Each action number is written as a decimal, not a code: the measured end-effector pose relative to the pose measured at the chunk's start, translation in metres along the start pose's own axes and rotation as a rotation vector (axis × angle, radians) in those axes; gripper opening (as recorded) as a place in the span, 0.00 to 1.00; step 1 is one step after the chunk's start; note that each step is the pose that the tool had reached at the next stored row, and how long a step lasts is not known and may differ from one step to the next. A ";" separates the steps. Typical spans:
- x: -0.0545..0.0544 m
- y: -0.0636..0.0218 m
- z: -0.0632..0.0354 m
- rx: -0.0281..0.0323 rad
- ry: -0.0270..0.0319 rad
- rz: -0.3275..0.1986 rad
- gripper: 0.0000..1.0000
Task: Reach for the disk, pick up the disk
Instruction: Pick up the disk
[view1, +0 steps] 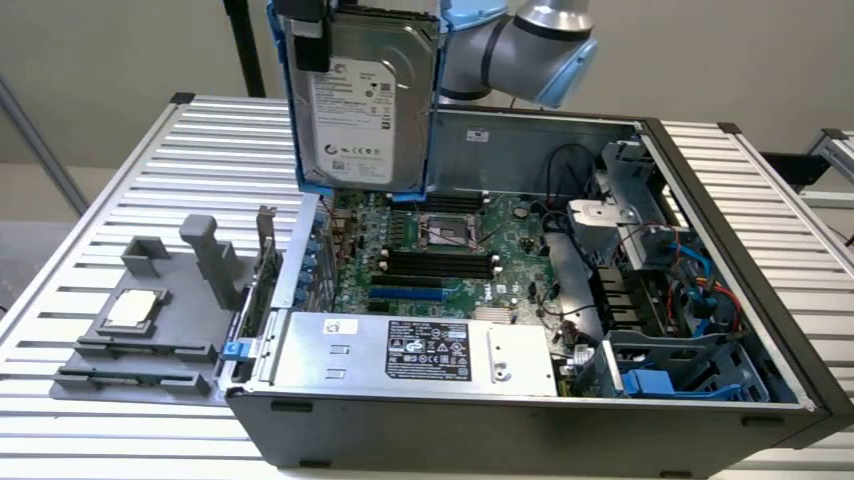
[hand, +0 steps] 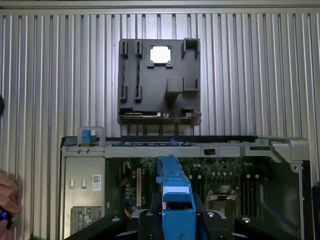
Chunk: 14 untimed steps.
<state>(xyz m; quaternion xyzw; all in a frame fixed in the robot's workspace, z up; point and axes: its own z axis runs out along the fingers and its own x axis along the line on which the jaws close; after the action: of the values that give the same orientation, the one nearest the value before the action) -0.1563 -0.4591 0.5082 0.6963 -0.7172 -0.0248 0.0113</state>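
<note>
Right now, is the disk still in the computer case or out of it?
Out. The disk hangs upright above the open case, well clear of the motherboard, with the tool gripping its blue bracket.

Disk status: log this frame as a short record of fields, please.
disk: the disk is upright in its blue bracket, lifted above the open computer case
hand: the hand grips the blue bracket
holder: grey fixture on the slatted table, carrying the CPU chip
power supply: silver box inside the case
</note>
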 end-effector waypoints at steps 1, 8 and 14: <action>0.001 -0.0039 -0.0002 0.0000 0.0000 0.000 0.33; 0.011 -0.0314 -0.0017 0.0000 0.0000 0.000 0.33; 0.018 -0.0548 -0.0030 0.0002 -0.0001 0.000 0.33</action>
<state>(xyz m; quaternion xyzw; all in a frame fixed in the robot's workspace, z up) -0.1019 -0.4784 0.5081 0.6964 -0.7172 -0.0247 0.0112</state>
